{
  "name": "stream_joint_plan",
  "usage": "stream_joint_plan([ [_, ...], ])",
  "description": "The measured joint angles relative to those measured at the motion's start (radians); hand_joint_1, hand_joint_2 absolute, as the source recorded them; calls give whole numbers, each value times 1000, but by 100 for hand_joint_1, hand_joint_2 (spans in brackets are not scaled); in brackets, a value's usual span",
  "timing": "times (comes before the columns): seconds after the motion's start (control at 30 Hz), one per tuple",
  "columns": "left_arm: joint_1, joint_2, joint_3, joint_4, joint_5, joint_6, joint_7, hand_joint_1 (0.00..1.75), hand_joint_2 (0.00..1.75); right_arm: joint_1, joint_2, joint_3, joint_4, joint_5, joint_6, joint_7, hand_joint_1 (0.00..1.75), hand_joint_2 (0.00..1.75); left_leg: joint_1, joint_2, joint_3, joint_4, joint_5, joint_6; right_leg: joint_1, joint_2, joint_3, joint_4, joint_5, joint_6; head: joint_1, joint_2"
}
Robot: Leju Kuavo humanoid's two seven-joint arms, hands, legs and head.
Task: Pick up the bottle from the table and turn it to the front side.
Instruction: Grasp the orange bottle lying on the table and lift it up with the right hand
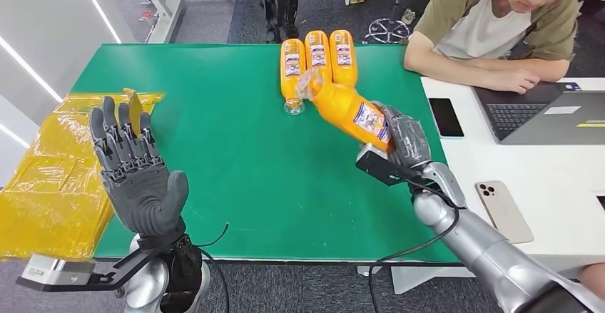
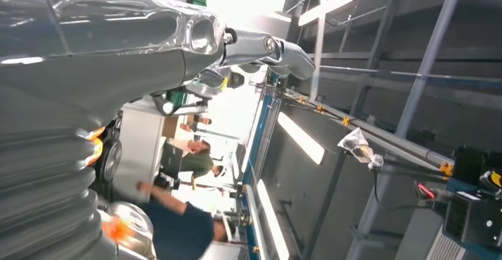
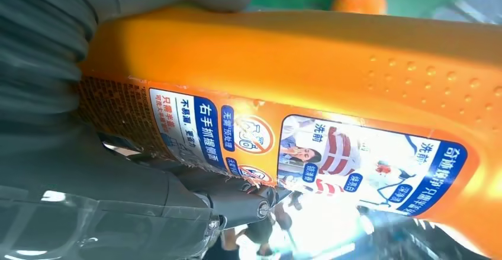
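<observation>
While the green table [image 1: 235,149] carries most of the scene, we judge the task about half done: the pick-up is complete and the turn to the front side is what remains. Along the table's far edge lie three orange bottles [image 1: 317,55] side by side, caps pointing toward us, and just beside their caps, clear of the table surface, the bottle [image 1: 346,110] we are after is tilted in the air, cap end toward that row and base end toward the table's right edge. Our right robot hand [image 1: 403,138] grips it around the base end, fingers wrapped about the body. Our left robot hand [image 1: 135,167] is raised near the table's left front corner, palm showing, fingers spread and holding nothing. A crumpled yellow plastic sheet [image 1: 50,177] drapes off the table's left side. At the white desk touching the table's right edge, a person [image 1: 499,28] sits at a laptop [image 1: 542,113], with two phones [image 1: 503,209] lying near.

From the head view we get the layout and the bottle's tilt, but its label is small. From the right wrist view we read what the head view cannot: a label [image 3: 308,153] with dense printed text, pictograms and photos of a woman and a striped shirt faces that camera, which we take to be the back label, so the front probably still needs turning round. From the left wrist view we gain nothing about the bottle; it looks off into the room past the hand's grey cover.
</observation>
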Motion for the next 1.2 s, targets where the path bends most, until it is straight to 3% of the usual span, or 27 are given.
stream_joint_plan([
  [0.23, 4, 0, 0, 0, 5, 33, 0, 0, 175, 42, 102, -39, -8, 44, -68, -43, 175, 175, 0, 0, 0, 0, 0, 0, 0, 0, 0, 0, 0, 0, 0, 0],
  [0.4, 9, 1, 0, 0, 3, 40, 0, 0, 175, 50, 146, -55, -9, 55, -92, -50, 175, 175, 0, 0, 0, 0, 0, 0, 0, 0, 0, 0, 0, 0, 0, 0],
  [0.63, 15, 1, 0, 0, 2, 59, 0, 0, 175, 54, 180, -91, -30, 49, -167, -126, 175, 175, 0, 0, 0, 0, 0, 0, 0, 1, 0, 0, 0, 0, 0, 0],
  [1.2, 14, 0, 0, 4, 7, 58, 0, 0, 175, 60, 224, -113, -71, 24, -185, -174, 175, 175, 0, 0, 0, 0, 0, 0, 0, 0, 0, 0, 0, 0, 0, 0],
])
